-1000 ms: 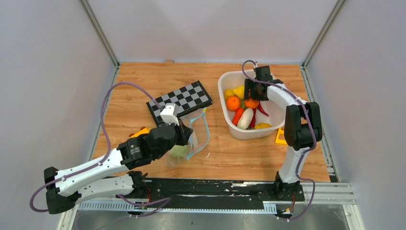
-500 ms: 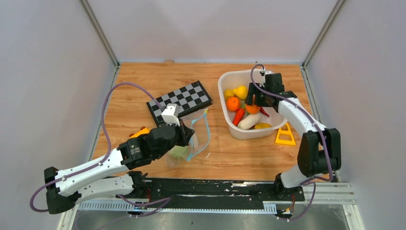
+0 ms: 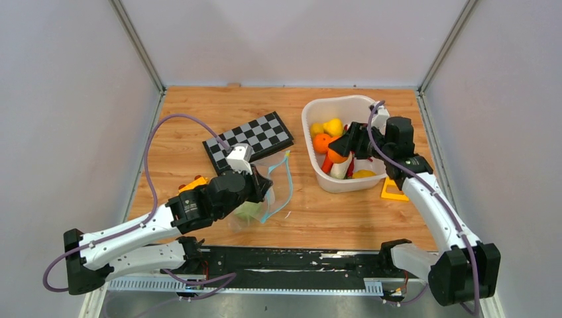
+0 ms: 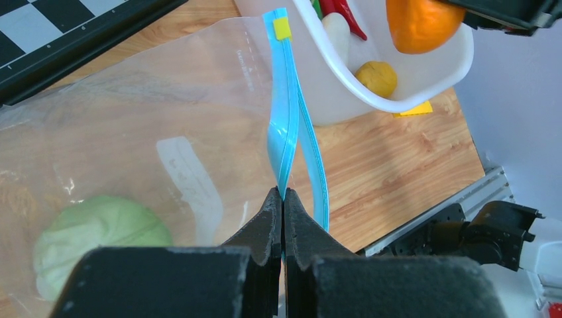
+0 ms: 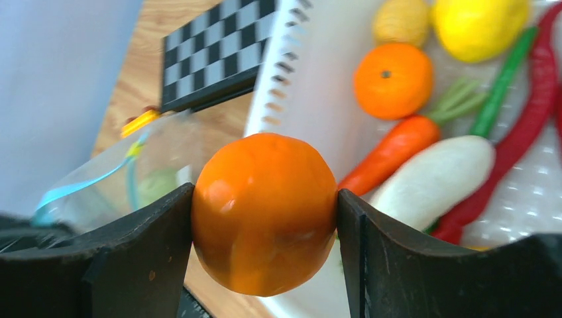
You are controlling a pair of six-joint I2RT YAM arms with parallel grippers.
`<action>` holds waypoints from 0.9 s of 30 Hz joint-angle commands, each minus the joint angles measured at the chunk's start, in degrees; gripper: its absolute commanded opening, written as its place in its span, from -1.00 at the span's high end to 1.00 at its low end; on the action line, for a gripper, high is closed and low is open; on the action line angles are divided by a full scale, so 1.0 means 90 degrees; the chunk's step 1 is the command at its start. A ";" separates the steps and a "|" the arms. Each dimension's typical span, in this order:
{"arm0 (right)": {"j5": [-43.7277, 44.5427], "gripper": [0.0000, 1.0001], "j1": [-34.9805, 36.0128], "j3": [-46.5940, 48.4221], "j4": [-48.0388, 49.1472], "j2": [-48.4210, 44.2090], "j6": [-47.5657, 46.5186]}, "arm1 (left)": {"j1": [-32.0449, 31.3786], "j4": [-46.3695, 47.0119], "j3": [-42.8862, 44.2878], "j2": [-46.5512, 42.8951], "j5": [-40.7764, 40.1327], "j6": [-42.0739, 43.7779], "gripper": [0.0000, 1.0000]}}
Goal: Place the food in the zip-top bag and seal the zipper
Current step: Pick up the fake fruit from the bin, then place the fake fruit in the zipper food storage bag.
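My left gripper [image 4: 283, 199] is shut on one lip of the teal-blue zipper [image 4: 286, 132] and holds the clear zip-top bag [image 3: 268, 189] with its mouth open. A green cabbage [image 4: 99, 228] lies inside the bag. My right gripper [image 5: 265, 218] is shut on an orange toy fruit [image 5: 265, 212], lifted above the near left side of the white basket [image 3: 311, 116]. In the basket lie a second orange [image 5: 392, 79], a carrot [image 5: 391, 152], a white radish [image 5: 434, 179], a yellow lemon [image 5: 480, 23], and red and green peppers [image 5: 523, 126].
A chessboard [image 3: 248, 139] lies behind the bag. A yellow toy car [image 3: 193, 183] sits left of my left arm. A yellow triangular piece [image 3: 392, 189] lies right of the basket. Walls close in the table on three sides.
My right gripper has lifted the orange fruit above the basket and turned toward the bag. The left gripper keeps holding the zipper, almost still.
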 commanded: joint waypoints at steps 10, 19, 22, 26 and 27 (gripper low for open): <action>-0.1249 -0.11 0.1545 -0.0354 0.1082 -0.1374 0.0682 | 0.0027 0.0375 0.0042 0.0119 0.0149 -0.0007 1.00; -0.0689 -0.13 0.3015 -0.0254 0.1304 -0.0799 0.0474 | 0.0026 0.0360 0.0013 0.0028 0.0176 -0.0056 1.00; -0.0416 -0.13 0.3373 -0.0244 0.1562 -0.0560 0.0474 | 0.0026 0.0341 0.0028 -0.0067 0.0155 -0.0068 1.00; 0.0097 -0.17 0.3708 -0.0332 0.2091 -0.0343 0.0572 | 0.0030 0.0329 0.0042 -0.0237 0.0131 -0.0076 1.00; 0.0247 -0.18 0.3785 -0.0374 0.2215 -0.0299 0.0556 | 0.0027 0.0333 0.0038 -0.0277 0.0119 -0.0083 1.00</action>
